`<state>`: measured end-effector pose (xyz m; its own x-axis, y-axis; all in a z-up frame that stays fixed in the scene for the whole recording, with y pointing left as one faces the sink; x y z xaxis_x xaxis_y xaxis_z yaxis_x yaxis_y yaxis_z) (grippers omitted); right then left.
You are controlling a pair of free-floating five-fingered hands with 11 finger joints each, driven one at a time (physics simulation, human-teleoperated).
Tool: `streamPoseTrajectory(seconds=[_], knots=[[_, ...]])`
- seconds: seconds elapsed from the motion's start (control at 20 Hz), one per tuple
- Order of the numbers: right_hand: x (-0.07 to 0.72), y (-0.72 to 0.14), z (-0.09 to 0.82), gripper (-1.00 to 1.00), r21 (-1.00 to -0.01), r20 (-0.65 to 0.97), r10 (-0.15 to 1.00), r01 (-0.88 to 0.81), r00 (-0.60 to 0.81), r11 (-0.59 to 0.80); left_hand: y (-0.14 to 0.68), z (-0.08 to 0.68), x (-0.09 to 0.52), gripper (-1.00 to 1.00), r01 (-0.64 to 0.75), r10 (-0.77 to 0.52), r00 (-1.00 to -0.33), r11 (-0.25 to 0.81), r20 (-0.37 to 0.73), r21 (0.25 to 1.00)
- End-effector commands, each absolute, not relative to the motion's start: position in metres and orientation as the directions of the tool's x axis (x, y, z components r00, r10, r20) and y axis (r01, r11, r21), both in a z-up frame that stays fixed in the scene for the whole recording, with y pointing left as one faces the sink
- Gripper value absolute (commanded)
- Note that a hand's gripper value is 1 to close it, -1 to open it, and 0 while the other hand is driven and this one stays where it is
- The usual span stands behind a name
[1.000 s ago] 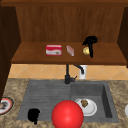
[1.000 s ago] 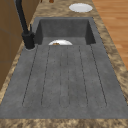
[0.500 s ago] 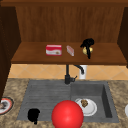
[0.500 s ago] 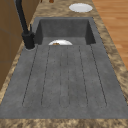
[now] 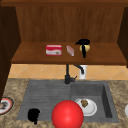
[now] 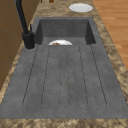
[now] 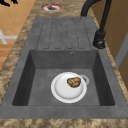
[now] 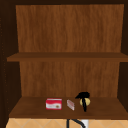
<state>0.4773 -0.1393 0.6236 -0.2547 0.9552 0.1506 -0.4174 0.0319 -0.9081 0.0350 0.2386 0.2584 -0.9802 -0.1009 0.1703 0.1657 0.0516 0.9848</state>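
Gripping yellow ball point(image 5: 86, 48), right hand point(image 5: 83, 45), wooden shelf point(image 5: 32, 56)

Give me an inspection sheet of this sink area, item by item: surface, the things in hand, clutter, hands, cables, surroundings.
Surface: grey sink with ribbed drainboard, set in a speckled stone counter.
Things in hand: small yellowish round object on the lower shelf, right hand on it.
Clutter: red box, small pink packet, white plate with a brown food piece in the basin, red ball, red-rimmed plate.
Hands: right hand curled over the round object; left hand out in front of the counter.
Cables: nothing seen.
Surroundings: black tap, wooden cabinet.
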Motion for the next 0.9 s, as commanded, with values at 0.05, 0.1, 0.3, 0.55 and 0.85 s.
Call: streamPoseTrajectory(seconds=[0.05,0.1,0.3,0.55,0.85], knots=[[0.49,-0.149,0.617,-1.0,-0.888,0.169,0.946,-0.46,-0.276,0.025,0.239,0.258,0.035,0.0,0.166,-0.101,-0.98,0.052,0.17,0.985],[0.491,-0.153,0.619,-1.0,-0.889,0.176,0.941,-0.457,-0.288,0.026,0.239,0.258,0.035,0.0,0.166,-0.101,-0.98,0.052,0.17,0.985],[0.49,-0.168,0.633,-1.0,-0.886,0.197,0.931,-0.462,-0.306,0.036,0.239,0.258,0.035,0.0,0.166,-0.101,-0.98,0.052,0.17,0.985],[0.499,-0.184,0.654,-1.0,-0.849,0.213,0.931,-0.527,-0.296,0.027,0.239,0.258,0.035,0.0,0.166,-0.101,-0.98,0.052,0.17,0.985],[0.526,-0.179,0.656,-1.0,-0.756,0.193,0.944,-0.654,-0.267,-0.03,0.239,0.258,0.035,0.0,0.166,-0.101,-0.98,0.052,0.17,0.985]])
